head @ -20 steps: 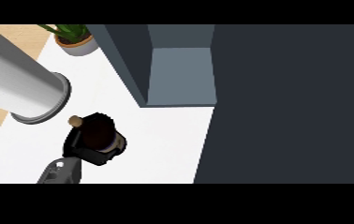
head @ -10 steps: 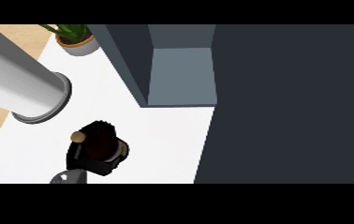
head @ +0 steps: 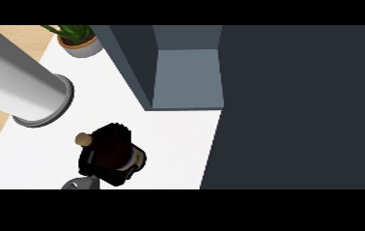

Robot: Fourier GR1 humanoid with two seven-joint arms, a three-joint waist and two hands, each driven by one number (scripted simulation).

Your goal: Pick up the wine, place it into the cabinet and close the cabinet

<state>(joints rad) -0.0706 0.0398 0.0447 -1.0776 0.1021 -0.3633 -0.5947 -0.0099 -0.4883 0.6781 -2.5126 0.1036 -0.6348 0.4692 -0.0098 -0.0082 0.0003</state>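
A black hand (head: 107, 152) is being shown near the lower left of the head view, with only a small piece of grey forearm (head: 80, 183) being seen beneath it at the frame's lower edge. Which of the robot's hands this is cannot be told from the picture, though it is being taken here as the left hand from its place at the left of the view. Its fingers are being held curled round the wine (head: 84, 139), and the dark body of the bottle is being seen in the middle of the grip; the tan cork end is also being left visible, poking out at the hand's upper left. The hand and bottle are being seen over the white counter (head: 171, 133). Above and to the left, a large grey cylinder (head: 32, 97) is being seen standing on the counter, well apart from the hand. Further up, near the top left corner, a potted plant (head: 77, 40) is being shown. To the upper right of the hand, the cabinet (head: 187, 78) is being shown with its grey-blue interior exposed, and its dark door (head: 292, 109) is being seen filling the right side of the view.
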